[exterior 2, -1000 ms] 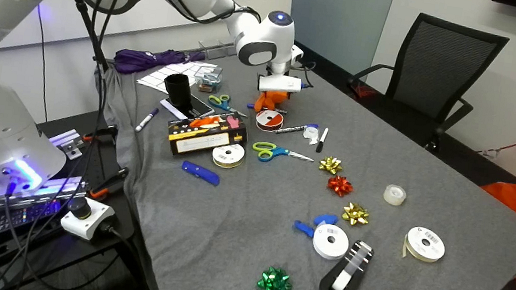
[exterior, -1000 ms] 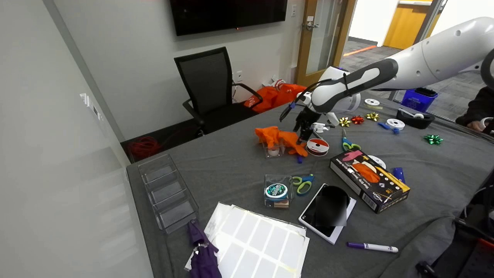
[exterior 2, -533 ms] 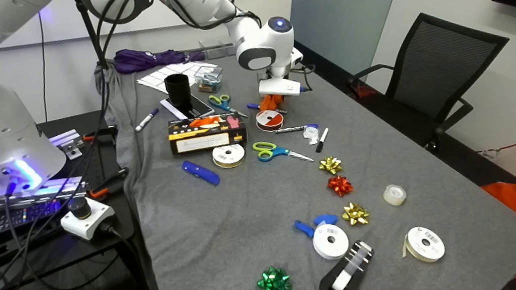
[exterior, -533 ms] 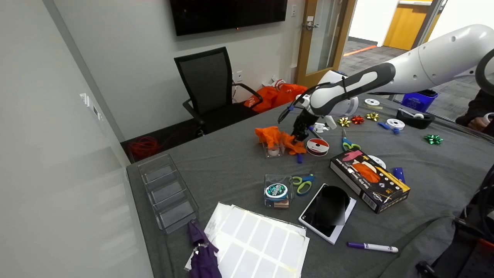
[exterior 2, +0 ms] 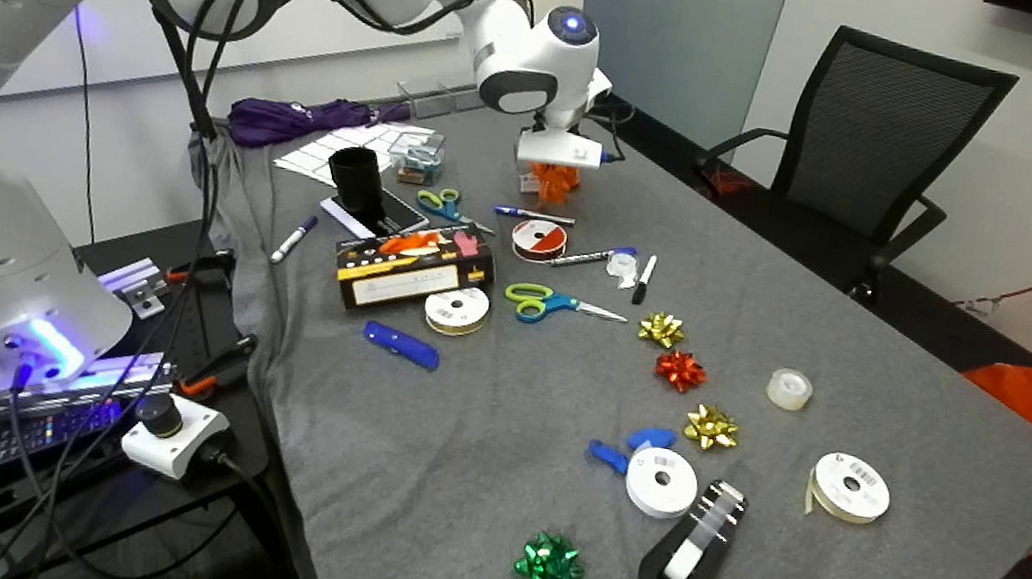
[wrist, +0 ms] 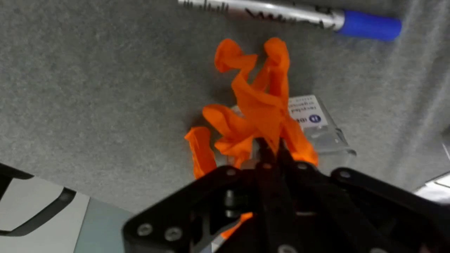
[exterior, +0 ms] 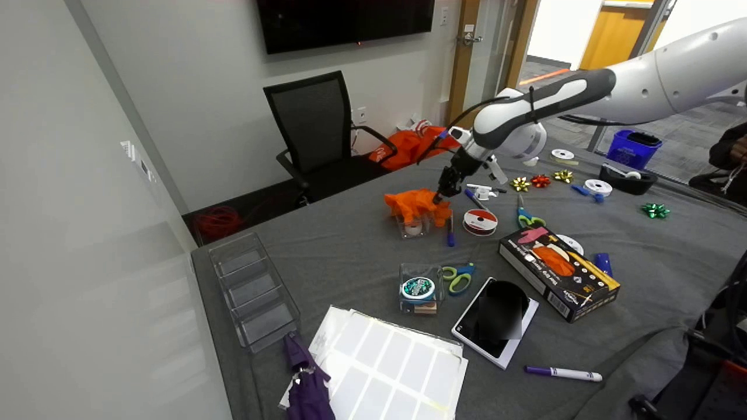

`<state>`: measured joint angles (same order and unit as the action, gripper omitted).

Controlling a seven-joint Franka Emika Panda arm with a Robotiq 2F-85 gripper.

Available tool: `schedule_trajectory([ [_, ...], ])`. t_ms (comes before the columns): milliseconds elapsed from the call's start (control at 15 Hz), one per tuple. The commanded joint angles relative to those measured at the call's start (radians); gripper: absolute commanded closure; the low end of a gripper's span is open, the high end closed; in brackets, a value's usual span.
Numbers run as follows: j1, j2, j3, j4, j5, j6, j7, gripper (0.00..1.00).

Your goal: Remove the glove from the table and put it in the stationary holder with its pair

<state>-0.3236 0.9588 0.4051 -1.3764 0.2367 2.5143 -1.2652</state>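
The hand [wrist: 274, 147] is clamped on the orange glove [wrist: 262, 109], which hangs over the clear holder [wrist: 325, 140], touching or not I cannot tell, near the edge of the worktop [exterior: 344, 256] beside the chair [exterior: 312, 122]. The paired glove [exterior: 400, 204] seems to crowd the opening, so letting go here could send the orange glove sliding towards the blue-capped marker [exterior 2: 534, 215]. Pressing down might tip the holder; snagged fabric might drag the paired glove out.
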Motion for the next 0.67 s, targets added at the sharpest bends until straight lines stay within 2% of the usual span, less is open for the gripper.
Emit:
schedule_trajectory([
  [0, -0.070, -0.120, 0.065, -0.075, 0.109, -0.119, -0.064, 0.99],
  [333, -0.049, -0.205, 0.023, -0.069, 0.231, -0.235, -0.062, 0.99],
  [600, 0.047, -0.172, -0.064, -0.040, 0.212, -0.162, 0.018, 0.99],
])
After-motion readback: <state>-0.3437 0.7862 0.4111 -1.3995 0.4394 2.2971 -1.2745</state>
